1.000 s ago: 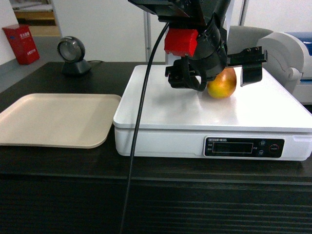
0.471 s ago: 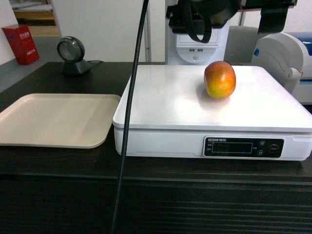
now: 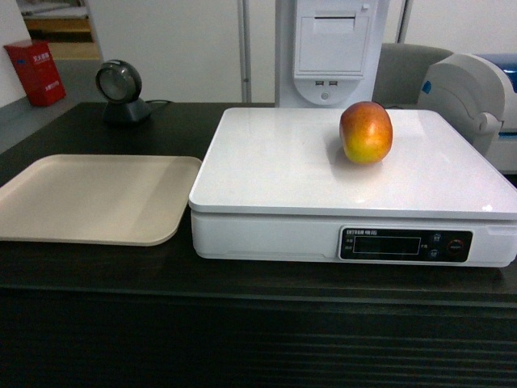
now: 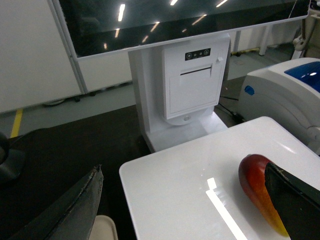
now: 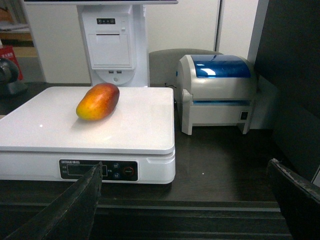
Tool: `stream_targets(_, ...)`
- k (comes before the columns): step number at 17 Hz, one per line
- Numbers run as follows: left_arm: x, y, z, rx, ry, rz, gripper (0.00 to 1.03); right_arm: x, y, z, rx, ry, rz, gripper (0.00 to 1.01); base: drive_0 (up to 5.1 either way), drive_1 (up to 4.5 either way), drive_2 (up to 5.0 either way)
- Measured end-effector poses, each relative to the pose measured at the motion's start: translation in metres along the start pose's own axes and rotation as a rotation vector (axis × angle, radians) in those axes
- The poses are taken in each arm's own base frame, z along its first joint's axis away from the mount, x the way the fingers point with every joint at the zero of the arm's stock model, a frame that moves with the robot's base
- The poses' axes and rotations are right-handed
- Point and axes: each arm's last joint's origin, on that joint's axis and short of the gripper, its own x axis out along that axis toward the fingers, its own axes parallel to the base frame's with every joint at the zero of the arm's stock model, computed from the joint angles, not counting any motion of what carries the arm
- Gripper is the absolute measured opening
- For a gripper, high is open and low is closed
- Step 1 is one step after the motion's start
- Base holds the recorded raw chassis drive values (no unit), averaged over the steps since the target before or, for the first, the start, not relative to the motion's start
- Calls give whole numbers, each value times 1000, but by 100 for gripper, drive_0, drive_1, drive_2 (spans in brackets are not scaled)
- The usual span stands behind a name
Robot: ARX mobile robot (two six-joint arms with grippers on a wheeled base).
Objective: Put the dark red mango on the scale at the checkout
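The fist-sized dark red mango (image 3: 366, 132), deep red on top and fading to orange-yellow below, lies alone on the flat white square scale (image 3: 275, 174) toward its back right part, and the scale stands on the dark wood-grain checkout table (image 3: 97, 271) just beside a beige plastic tray (image 3: 89, 198). Both claws are spread wide and hold nothing: the left claw (image 4: 190, 210) hangs above the scale with one dark finger (image 4: 295, 205) covering the mango's near end, while the right claw (image 5: 190, 200) sits low in front of the table, well apart from the fruit.
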Motion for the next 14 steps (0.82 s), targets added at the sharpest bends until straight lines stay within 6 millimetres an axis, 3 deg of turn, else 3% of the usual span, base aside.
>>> stream_targets(3,-53,25,-4,45,-55,102,98,0,0,0,0,0,0,98,0,0,0)
stream_targets(5,-99,44,-12,-21,-194,359,77,0,0,0,0,0,0,98,0,0,0)
stream_targets(6,-129,54,-31,-41,-186,407,65,0,0,0,0,0,0,98,0,0,0)
stream_targets(10,-207,57,-101,-66,-130,410,18,0,0,0,0,0,0,98,0,0,0)
stream_targets(12,-224,47,-115,-57,-182,397,2,0,0,0,0,0,0,98,0,0,0)
stream_targets(14,-229,43,-136,-63,-151,396,2,0,0,0,0,0,0,98,0,0,0)
